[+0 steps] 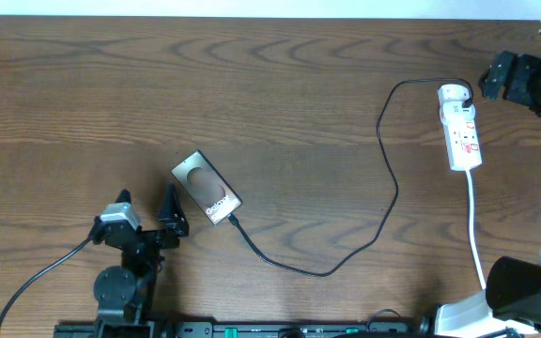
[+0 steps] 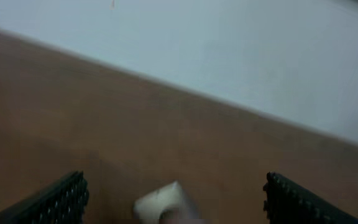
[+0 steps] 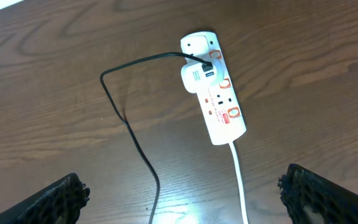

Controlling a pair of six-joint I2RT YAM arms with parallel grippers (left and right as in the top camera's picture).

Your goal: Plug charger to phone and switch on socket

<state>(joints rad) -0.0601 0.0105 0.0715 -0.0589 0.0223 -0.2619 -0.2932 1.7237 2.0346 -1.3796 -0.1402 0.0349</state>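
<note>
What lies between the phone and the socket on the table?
In the overhead view, only the black charger cable loops across bare table between phone and socket.

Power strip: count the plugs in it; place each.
1: a white adapter at the end of the power strip opposite its white cord, black charger attached. None looks hidden.

Your phone (image 1: 207, 188) lies screen-up at 8 o'clock; cable (image 1: 386, 160) runs from it to power strip (image 1: 460, 127) at 2 o'clock.
</note>
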